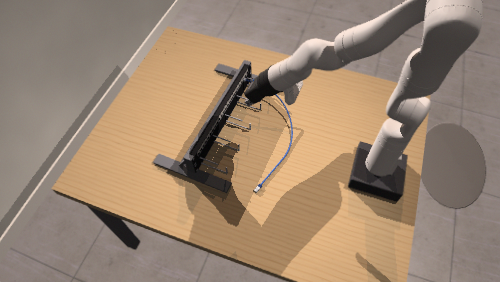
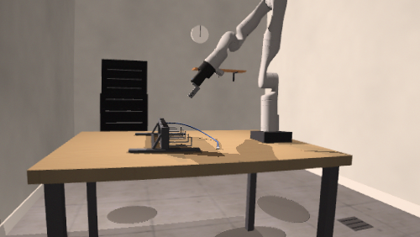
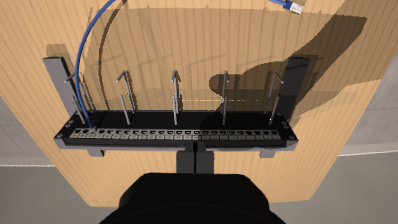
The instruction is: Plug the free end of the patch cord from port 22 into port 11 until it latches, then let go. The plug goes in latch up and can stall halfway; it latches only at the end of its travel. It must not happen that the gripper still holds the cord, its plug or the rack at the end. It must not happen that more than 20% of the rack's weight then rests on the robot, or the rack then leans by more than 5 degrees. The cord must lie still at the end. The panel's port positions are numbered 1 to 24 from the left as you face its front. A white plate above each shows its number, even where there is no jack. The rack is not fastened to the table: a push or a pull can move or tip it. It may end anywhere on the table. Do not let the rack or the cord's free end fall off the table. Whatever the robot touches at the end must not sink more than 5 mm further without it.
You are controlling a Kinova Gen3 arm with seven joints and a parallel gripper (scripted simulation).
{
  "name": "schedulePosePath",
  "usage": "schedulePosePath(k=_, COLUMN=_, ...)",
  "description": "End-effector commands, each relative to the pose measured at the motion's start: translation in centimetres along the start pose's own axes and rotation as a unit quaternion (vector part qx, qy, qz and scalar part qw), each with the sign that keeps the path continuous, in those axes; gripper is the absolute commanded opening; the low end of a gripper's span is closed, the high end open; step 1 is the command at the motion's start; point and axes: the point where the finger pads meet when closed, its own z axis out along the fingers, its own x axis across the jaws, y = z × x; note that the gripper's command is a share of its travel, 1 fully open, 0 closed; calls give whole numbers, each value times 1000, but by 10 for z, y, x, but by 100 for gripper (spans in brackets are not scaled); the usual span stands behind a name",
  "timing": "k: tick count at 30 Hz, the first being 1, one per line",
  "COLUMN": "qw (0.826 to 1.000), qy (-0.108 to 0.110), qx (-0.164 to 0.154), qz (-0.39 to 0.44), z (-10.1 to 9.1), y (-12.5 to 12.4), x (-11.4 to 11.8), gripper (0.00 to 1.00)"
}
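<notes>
The rack [image 1: 218, 114] [image 2: 165, 138] [image 3: 150, 120] stands upright on its two feet on the table. The blue cord [image 1: 291, 131] [image 2: 194, 126] [image 3: 82, 55] leaves a port near the left end of the row in the wrist view and arcs out in front of the panel. Its free plug [image 1: 257, 189] [image 2: 217, 147] [image 3: 293, 9] lies on the table, clear of the rack. My gripper [image 1: 248, 102] [image 2: 191, 96] [image 3: 195, 152] is shut with nothing between its fingers. It hangs well above the rack. Port numbers and the latch's facing are too small to read.
Several thin wire cable guides [image 1: 243, 126] [image 2: 190, 140] [image 3: 175, 97] stick out from the panel's front. The arm's black base [image 1: 377, 182] [image 2: 270, 137] stands on the table beyond the free plug. The table's edge [image 1: 165, 227] [image 2: 185, 169] lies beyond the rack's near foot.
</notes>
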Motion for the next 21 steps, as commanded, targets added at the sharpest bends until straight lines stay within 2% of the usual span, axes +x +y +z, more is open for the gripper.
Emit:
schedulePosePath(k=1, qw=1000, qy=4, qx=-1, qz=-8, z=-3, y=0, x=7, gripper=0)
schedulePosePath(k=21, qw=1000, qy=4, qx=-1, qz=-8, z=-7, y=0, x=4, gripper=0)
